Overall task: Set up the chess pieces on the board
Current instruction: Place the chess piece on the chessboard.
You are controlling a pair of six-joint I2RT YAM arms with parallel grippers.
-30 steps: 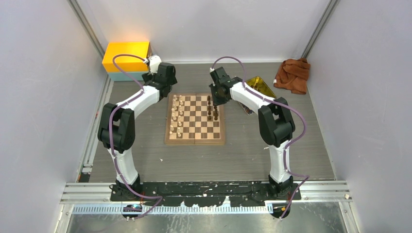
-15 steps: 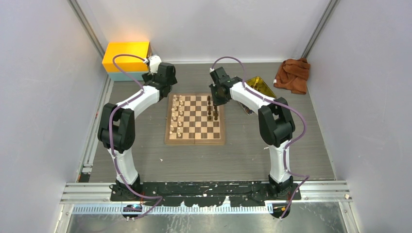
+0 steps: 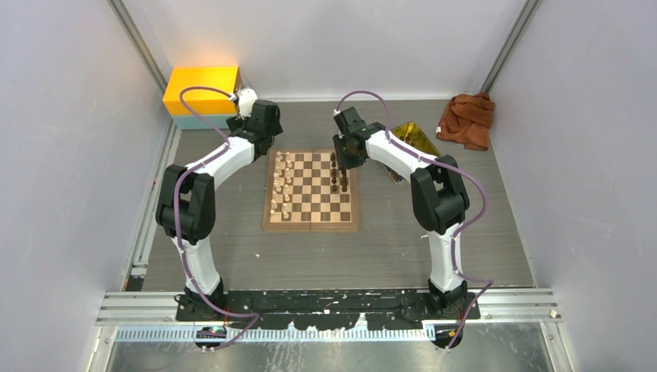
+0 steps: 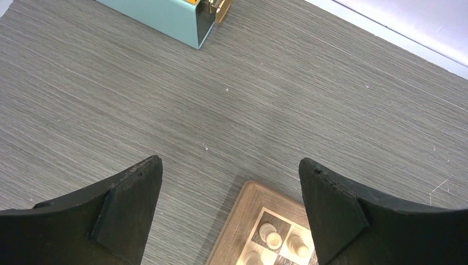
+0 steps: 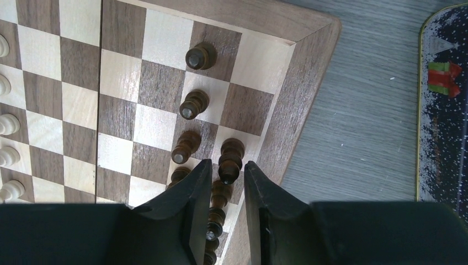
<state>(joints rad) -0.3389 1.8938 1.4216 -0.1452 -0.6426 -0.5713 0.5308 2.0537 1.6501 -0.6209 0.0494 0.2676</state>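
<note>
The top view looks steeply down from above and behind the arm bases (image 3: 203,298), far enough to take in the whole table (image 3: 325,256) and board (image 3: 314,194); each wrist view looks down from close above; the left frames the board's far left corner, the right its far right corner; all three share the board

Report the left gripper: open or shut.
Open. The left gripper has its fingers spread wide, nothing between them.

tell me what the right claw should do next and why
Probably lift the right claw straight up: its jaws look parted around a dark piece already standing on the board, with neighbours close enough to knock over.
</note>
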